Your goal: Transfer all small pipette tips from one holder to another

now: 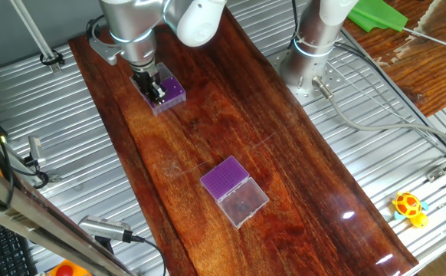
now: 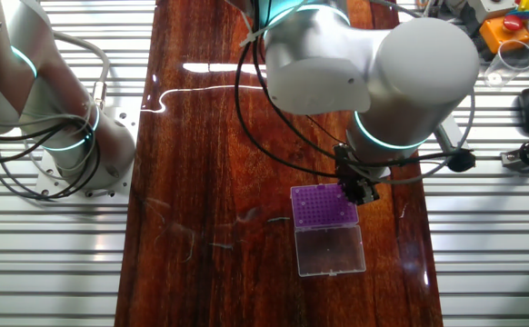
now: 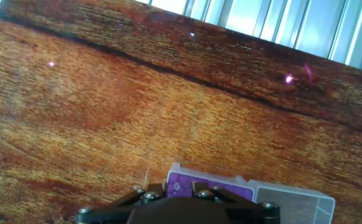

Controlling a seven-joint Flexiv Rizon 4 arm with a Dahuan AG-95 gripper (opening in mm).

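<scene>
Near holder (image 1: 235,191): purple rack with a clear lid hinged open beside it, toward the near end of the wooden table (image 1: 300,176), between its long edges; tips too small to make out.
Far holder (image 1: 168,92): same purple rack and clear lid, near the table's far end.
Gripper (image 1: 156,92): directly over the far holder's purple rack (image 2: 324,205); whether its fingers are apart or together, I cannot tell.
Surface: glossy dark wood, glare streaks.
Surroundings: ribbed metal bench (image 1: 407,153), second arm's base (image 1: 306,67), yellow toy (image 1: 410,208) at the right.
</scene>
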